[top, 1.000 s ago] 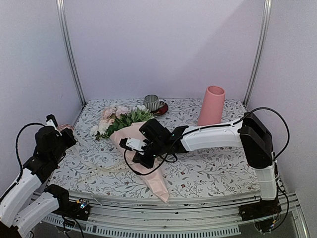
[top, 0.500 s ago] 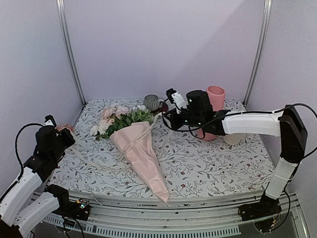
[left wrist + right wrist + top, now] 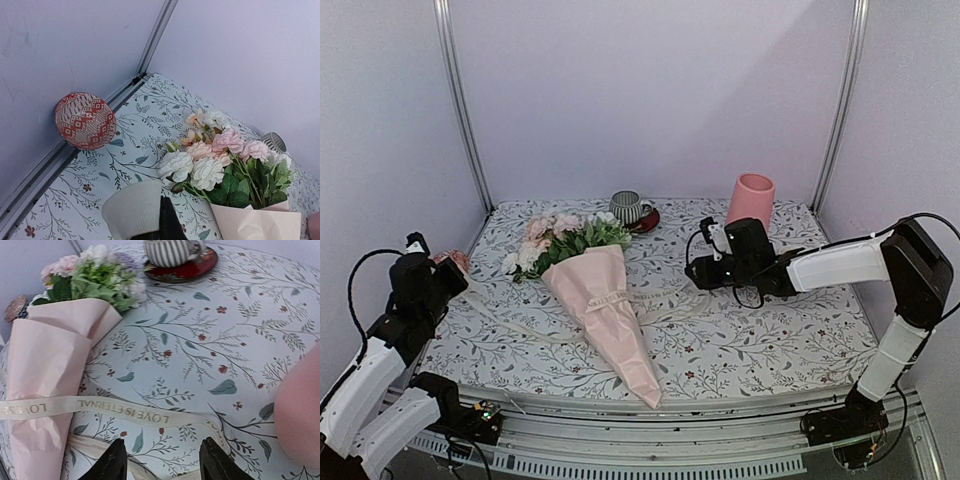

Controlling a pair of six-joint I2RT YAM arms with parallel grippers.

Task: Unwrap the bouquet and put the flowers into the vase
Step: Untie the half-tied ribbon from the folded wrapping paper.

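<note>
The bouquet (image 3: 598, 298) lies on the table in its pale pink paper, tip toward the front edge. Its flowers (image 3: 560, 238) point toward the back left and also show in the left wrist view (image 3: 215, 160). The cream ribbon (image 3: 125, 412) printed "LOVE IS ETERNAL" trails loose from the wrap (image 3: 45, 365) across the cloth. My right gripper (image 3: 162, 465) is open just above it, clear of the table (image 3: 696, 262), in front of the pink vase (image 3: 750, 213). My left gripper (image 3: 440, 270) is shut at the left edge, with a ribbed cream band of ribbon (image 3: 135, 207) against its black finger.
A striped mug on a red saucer (image 3: 630, 208) stands at the back, behind the flowers. A red patterned bowl (image 3: 85, 121) leans in the left corner against the frame rail. The vase shows as a pink blur (image 3: 299, 410) at the right wrist view's right edge.
My right gripper pulled the ribbon off the wrap, swung up and right toward the vase, then came partway down and opened above the table, leaving the ribbon lying loose. The left arm stayed put.
</note>
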